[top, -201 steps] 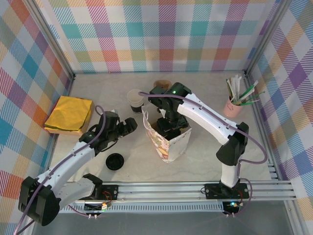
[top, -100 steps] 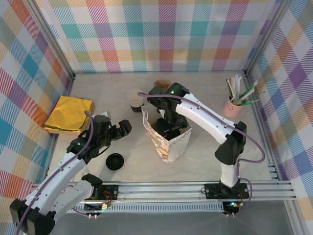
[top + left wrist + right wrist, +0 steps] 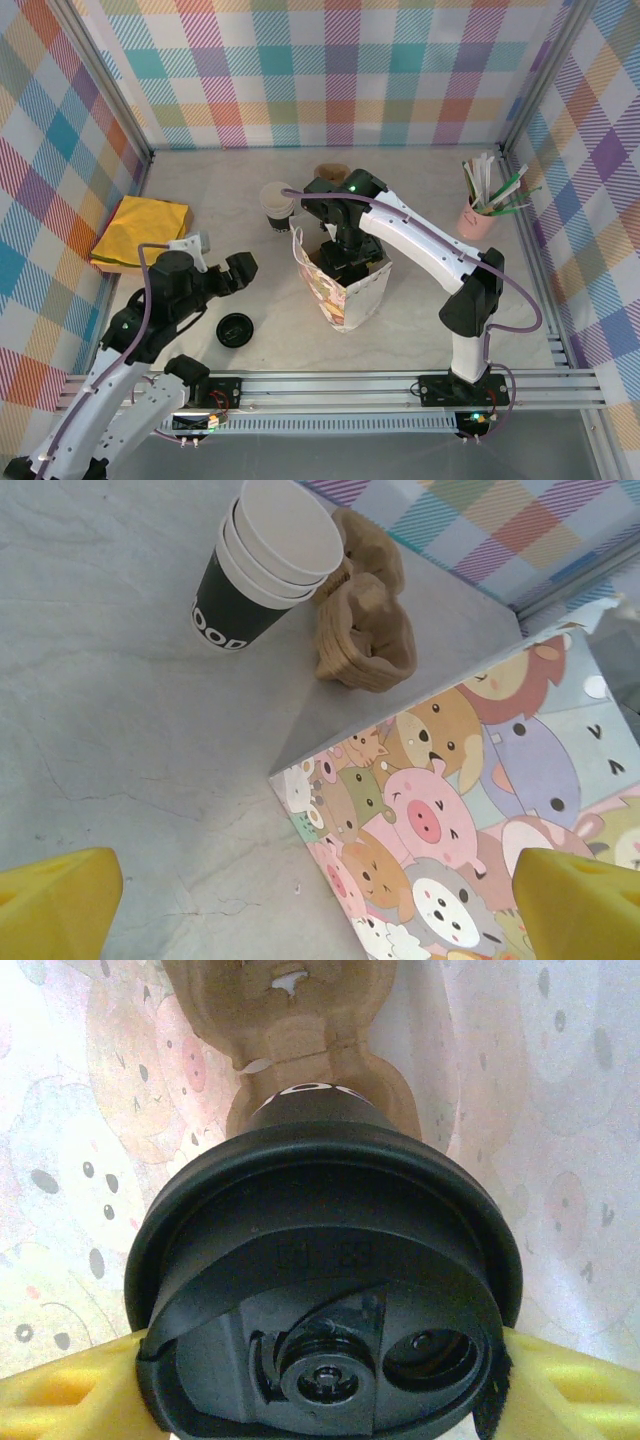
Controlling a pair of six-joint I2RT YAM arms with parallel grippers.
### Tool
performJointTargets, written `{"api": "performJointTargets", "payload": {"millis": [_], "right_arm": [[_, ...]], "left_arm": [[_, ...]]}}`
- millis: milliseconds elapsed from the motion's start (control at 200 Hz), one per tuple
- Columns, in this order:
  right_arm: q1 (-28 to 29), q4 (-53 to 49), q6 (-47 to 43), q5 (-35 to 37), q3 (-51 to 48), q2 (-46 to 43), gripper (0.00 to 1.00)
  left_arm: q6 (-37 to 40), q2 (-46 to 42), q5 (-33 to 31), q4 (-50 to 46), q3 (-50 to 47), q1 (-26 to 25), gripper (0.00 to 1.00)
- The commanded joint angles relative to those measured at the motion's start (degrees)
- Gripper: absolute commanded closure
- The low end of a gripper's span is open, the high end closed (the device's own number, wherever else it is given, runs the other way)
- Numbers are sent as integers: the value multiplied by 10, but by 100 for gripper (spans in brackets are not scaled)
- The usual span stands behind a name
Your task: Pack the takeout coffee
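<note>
Left pincer (image 3: 243, 270) first: has pulled back over the last second from just beside the left side of the cartoon-animal-printed paper bag (image 3: 345, 290), toward the near-left of the pale marbled table (image 3: 400, 330). Went fully spread on the way out. Grips nothing, and now hangs well apart from the bag. Shows yellow fingertips (image 3: 55, 900) far apart in its wrist view, with the bag corner and bare table between them.

Right pincer (image 3: 338, 250): hasn't shifted across the 3 top frames. Reaches down through the bag's open mouth. Stays clamped on the takeout coffee (image 3: 320, 1290), a small paper cup under a round black plastic lid, with 1 yellow finger touching each side of the lid rim.

Puts the coffee inside the bag, upright and lid up, with its base down at a brown moulded-pulp carrier (image 3: 290, 1020) on the bag floor. Cannot tell whether it is fully seated in a pocket.

Meaning for the task: leaves the bag standing unaided, with no lean or collapse visible, so probably needs no more bracing. Looks nearly packed. Still to do: let go of the lid, then lift straight out without dragging the bag wall.

Left untouched: stack of white, black-banded paper cups (image 3: 277, 205) and loose flat black lid (image 3: 235, 330).
</note>
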Motion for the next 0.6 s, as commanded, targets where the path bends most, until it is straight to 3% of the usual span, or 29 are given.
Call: {"api": "performJointTargets", "payload": {"millis": [0,590], "right_arm": [[4,-92,-3,-5,-3,-1,31],[3,-101,-5,-28,-24,-8,31]], "left_arm": [[15,-13,22,-13,2,-1,0],[20,-14,22,-16,5,-1,0]]}}
